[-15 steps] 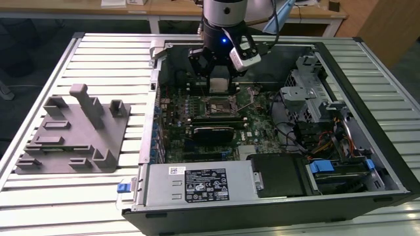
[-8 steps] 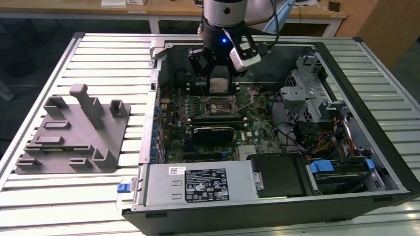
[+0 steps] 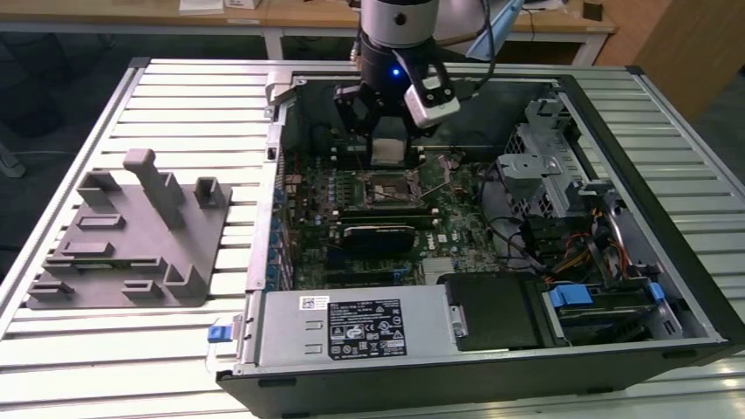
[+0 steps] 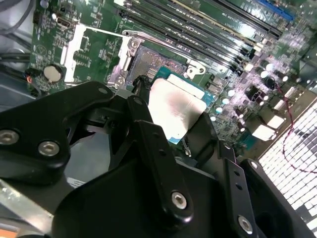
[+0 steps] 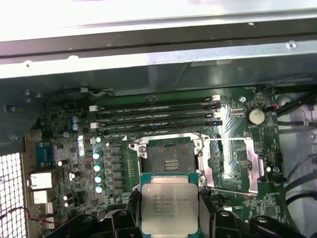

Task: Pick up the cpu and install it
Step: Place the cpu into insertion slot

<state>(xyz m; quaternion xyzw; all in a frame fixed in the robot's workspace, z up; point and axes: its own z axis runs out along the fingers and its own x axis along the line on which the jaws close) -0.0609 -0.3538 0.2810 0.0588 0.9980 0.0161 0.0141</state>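
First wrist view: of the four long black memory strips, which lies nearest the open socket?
The strip directly alongside the socket, across it from the cpu; the other three lie beyond, toward the case wall.

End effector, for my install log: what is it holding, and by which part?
The cpu, pinched at two opposite side edges by the end effector.

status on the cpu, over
gripper shut on the cpu, held over the motherboard. socket open and empty, cpu not yet seated. no obstruction seen at the socket.
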